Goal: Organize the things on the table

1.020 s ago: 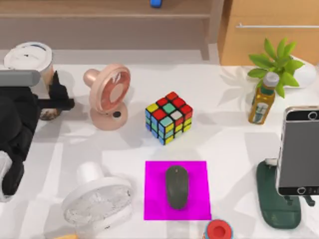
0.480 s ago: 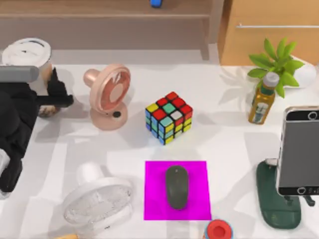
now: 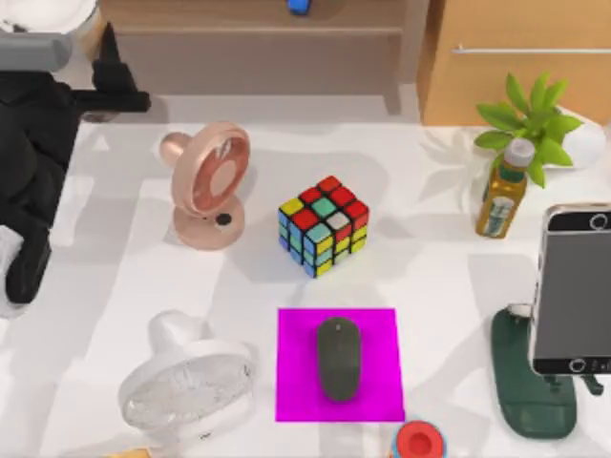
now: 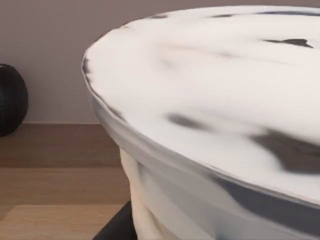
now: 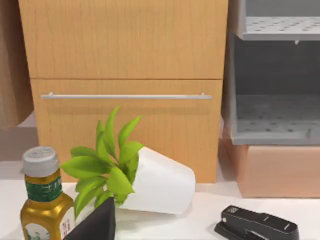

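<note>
The left end effector [image 3: 95,91] grips the drink cup [image 3: 43,11] around its body, off beyond the pink fan [image 3: 205,186] toward the shelf at the back, probably to carry it upright to a tidier spot. On the bench [image 3: 430,267], the mouse [image 3: 339,358] lies centred on the magenta mat [image 3: 296,382], in front of the fan. The smartphone [image 3: 573,286] stands on a green stand [image 3: 525,382], far right of the fan. I cannot tell the right end effector's state.

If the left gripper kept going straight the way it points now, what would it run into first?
The left gripper already has the drink cup at its fingers, so the cup fills that line. Beyond it, at the table's far left corner, probably the wooden shelf, though depth is unclear.
</note>
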`<state>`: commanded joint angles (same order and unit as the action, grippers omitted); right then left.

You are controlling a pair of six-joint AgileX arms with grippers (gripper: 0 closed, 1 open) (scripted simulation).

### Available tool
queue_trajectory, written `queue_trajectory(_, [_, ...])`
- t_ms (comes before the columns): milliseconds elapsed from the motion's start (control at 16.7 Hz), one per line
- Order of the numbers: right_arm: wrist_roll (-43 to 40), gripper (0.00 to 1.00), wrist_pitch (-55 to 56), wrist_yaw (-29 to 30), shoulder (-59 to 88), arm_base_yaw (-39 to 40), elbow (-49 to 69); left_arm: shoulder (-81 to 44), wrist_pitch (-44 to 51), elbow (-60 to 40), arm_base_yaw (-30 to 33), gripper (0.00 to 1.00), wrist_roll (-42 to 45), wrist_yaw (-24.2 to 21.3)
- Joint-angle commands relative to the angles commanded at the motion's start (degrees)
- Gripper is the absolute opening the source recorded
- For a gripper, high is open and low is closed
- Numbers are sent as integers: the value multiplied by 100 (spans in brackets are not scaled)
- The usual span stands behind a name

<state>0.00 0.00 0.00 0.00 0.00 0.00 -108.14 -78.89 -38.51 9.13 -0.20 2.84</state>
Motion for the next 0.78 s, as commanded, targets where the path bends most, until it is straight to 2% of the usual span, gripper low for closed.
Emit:
queue_trajectory(300, [0, 100, 0, 0, 0, 0, 0, 367, 1052, -1054, 213, 0, -8, 37])
queue_trajectory(780, [0, 100, 0, 0, 0, 0, 0, 18, 3462, -2881, 262, 0, -13, 255])
